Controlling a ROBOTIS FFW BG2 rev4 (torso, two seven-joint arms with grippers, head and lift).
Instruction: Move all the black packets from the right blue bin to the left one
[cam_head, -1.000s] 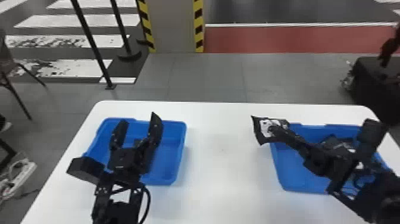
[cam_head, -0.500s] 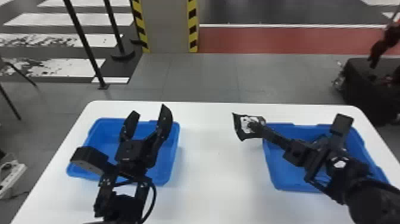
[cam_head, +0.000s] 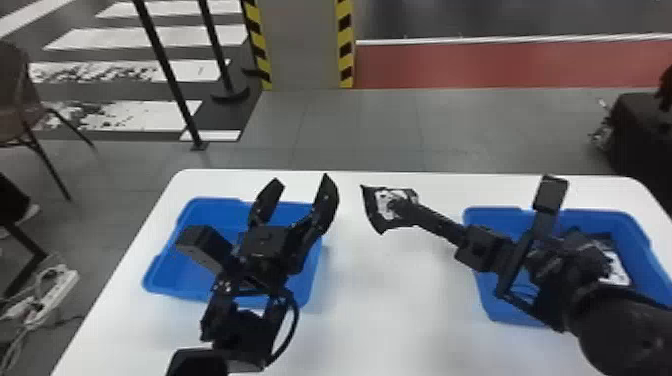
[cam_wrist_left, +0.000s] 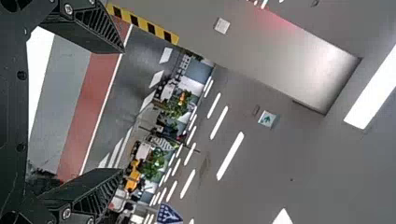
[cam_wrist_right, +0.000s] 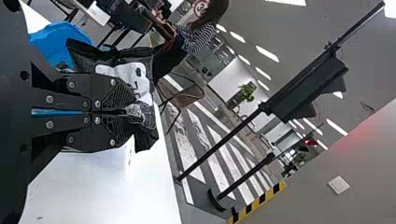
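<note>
In the head view my right gripper (cam_head: 400, 206) is shut on a black packet (cam_head: 374, 216) with a white label, held over the table between the bins. The right wrist view has the right gripper (cam_wrist_right: 126, 112) pinching the packet (cam_wrist_right: 145, 126) by its middle. My left gripper (cam_head: 296, 192) stands open over the left blue bin (cam_head: 165, 260), nothing between its fingers; in the left wrist view the left gripper (cam_wrist_left: 122, 112) has its fingers wide apart. Inside the right blue bin (cam_head: 505, 311) lies another black packet (cam_head: 619, 267), partly behind the right arm.
Both bins stand on a white table (cam_head: 400, 310), with bare tabletop between them. Beyond its back edge are floor, a striped pillar (cam_head: 303, 45) and black posts (cam_head: 172, 75). A chair (cam_head: 22, 100) is at the far left.
The right gripper has carried its packet leftward, from beside the right bin to nearer the left gripper. The left gripper has shifted a little to the right relative to the left bin, still open.
</note>
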